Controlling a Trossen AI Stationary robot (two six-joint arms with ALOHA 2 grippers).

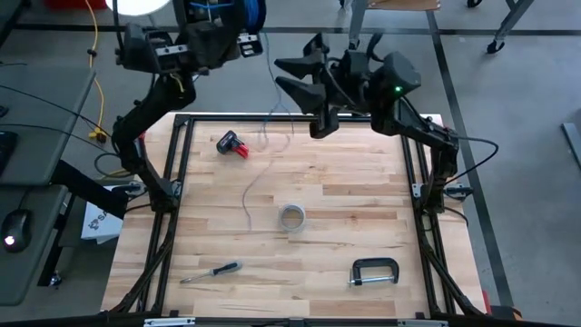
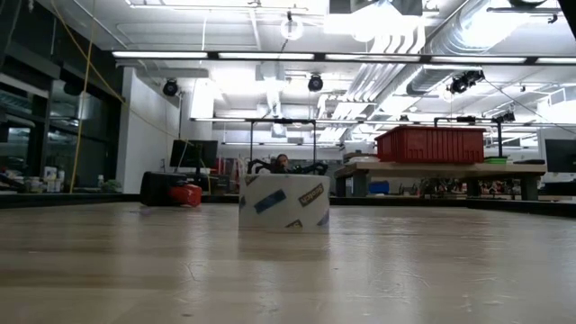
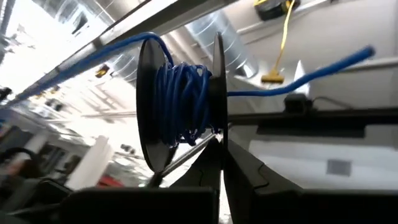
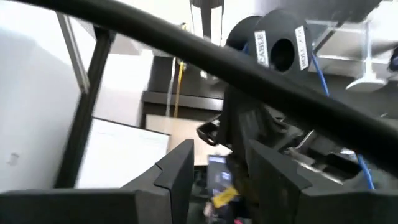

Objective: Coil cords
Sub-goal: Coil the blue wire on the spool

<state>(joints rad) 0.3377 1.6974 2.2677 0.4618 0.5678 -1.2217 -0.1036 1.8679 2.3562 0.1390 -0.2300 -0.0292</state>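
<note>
My left gripper holds up a black spool (image 3: 180, 106) wound with blue cord (image 3: 183, 99) beyond the table's far edge; it also shows in the high view (image 1: 254, 14). Blue cord runs off it to both sides (image 3: 298, 81). My left gripper (image 3: 221, 146) is raised just below the spool, shut; in the high view it is left of centre. A thin cord (image 1: 259, 173) drops past the far edge and trails across the table's middle. My right gripper (image 1: 289, 77) stands open, raised over the far edge, pointing at the left gripper. My left gripper's shut fingertips (image 3: 219, 138) stand against the lower rim of the spool's flange (image 3: 219, 118), beside a thin metal rod (image 3: 186, 152). I cannot tell whether they hold any cord.
On the table lie a tape roll (image 1: 291, 218), a red and black tool (image 1: 232, 143) at the far left, a screwdriver (image 1: 211, 271) near the front and a clamp (image 1: 374, 272) at the front right. A black frame (image 1: 172, 173) borders the table.
</note>
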